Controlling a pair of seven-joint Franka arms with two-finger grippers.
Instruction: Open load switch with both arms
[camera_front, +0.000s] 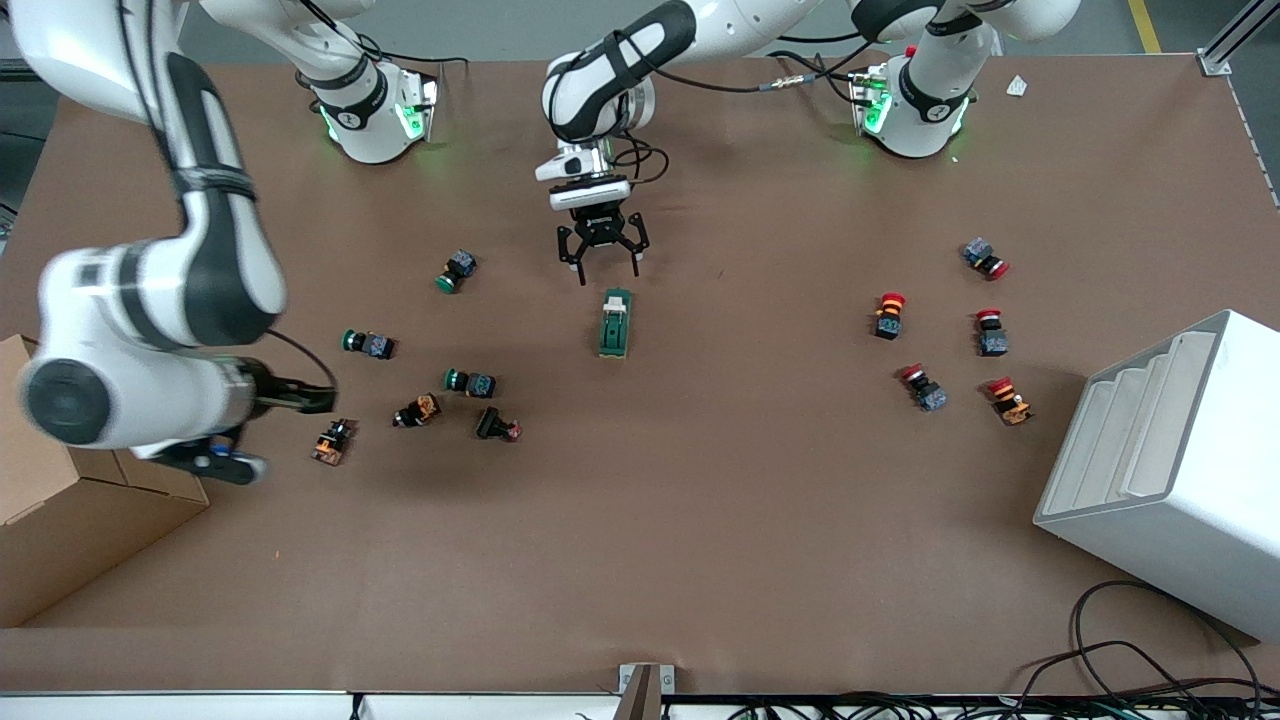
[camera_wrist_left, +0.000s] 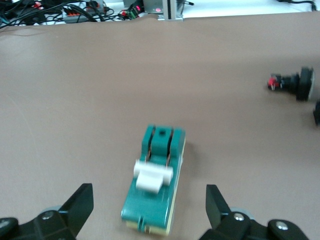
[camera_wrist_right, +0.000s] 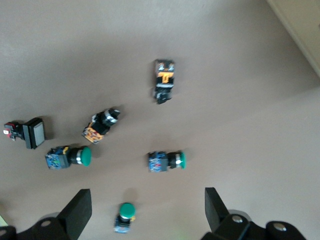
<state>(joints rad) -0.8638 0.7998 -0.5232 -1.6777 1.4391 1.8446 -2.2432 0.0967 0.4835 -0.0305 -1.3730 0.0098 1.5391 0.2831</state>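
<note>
The load switch (camera_front: 614, 323), a dark green block with a white lever, lies flat at the middle of the table. My left gripper (camera_front: 603, 262) hangs open just above the table at the switch's end that points toward the arms' bases. In the left wrist view the load switch (camera_wrist_left: 155, 185) lies between the spread fingers of the left gripper (camera_wrist_left: 148, 194), touching neither. My right gripper (camera_front: 300, 398) is up over the cluster of push buttons toward the right arm's end. The right gripper (camera_wrist_right: 147, 197) is open with nothing held, and a green button (camera_wrist_right: 125, 216) lies far below.
Green buttons (camera_front: 458, 270) (camera_front: 368, 344) (camera_front: 470, 381), orange ones (camera_front: 417, 410) (camera_front: 334, 441) and a black one (camera_front: 497, 425) lie near the right gripper. Several red-capped buttons (camera_front: 889, 314) lie toward the left arm's end, by a white stepped bin (camera_front: 1170, 470). A cardboard box (camera_front: 60, 520) stands under the right arm.
</note>
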